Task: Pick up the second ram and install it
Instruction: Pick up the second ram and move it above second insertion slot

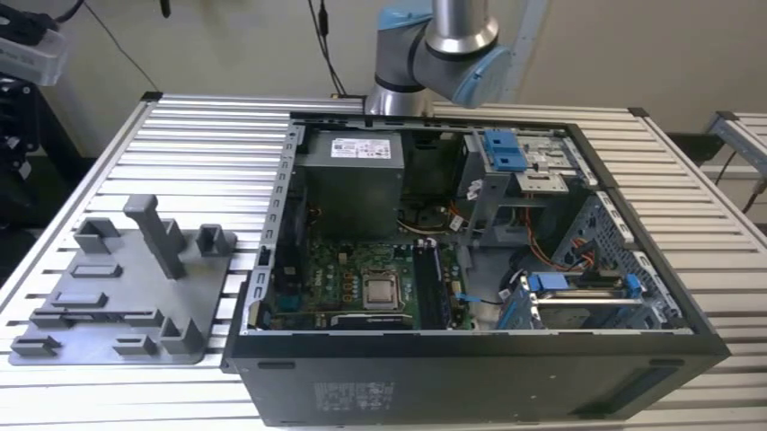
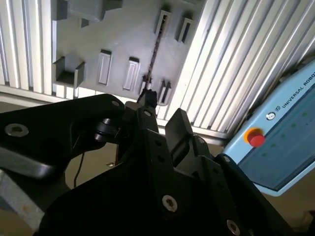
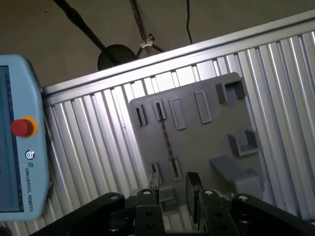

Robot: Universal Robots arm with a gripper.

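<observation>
The second ram (image 3: 167, 141) stands edge-on in the grey fixture plate (image 3: 206, 142), a thin dark strip held between small slotted holders. In the second wrist view the same ram (image 2: 153, 54) runs as a dark line across the plate (image 2: 118, 34). My gripper (image 3: 173, 189) hangs well above that plate, its black fingers (image 3: 193, 186) apart with nothing between them. In the second wrist view the gripper (image 2: 163, 110) lines up roughly with one end of the ram. The exterior view shows the fixture plate (image 1: 120, 296) on the exterior view's left, with the arm's joint (image 1: 437, 40) at the back.
An open computer case (image 1: 480, 359) holds a green motherboard (image 1: 348, 283) with a long dark module (image 1: 429, 287) seated beside the processor. A light blue pendant with a red button (image 3: 19, 147) lies past the ribbed metal table (image 3: 98, 142). Tall grey blocks (image 1: 156, 233) rise from the fixture plate.
</observation>
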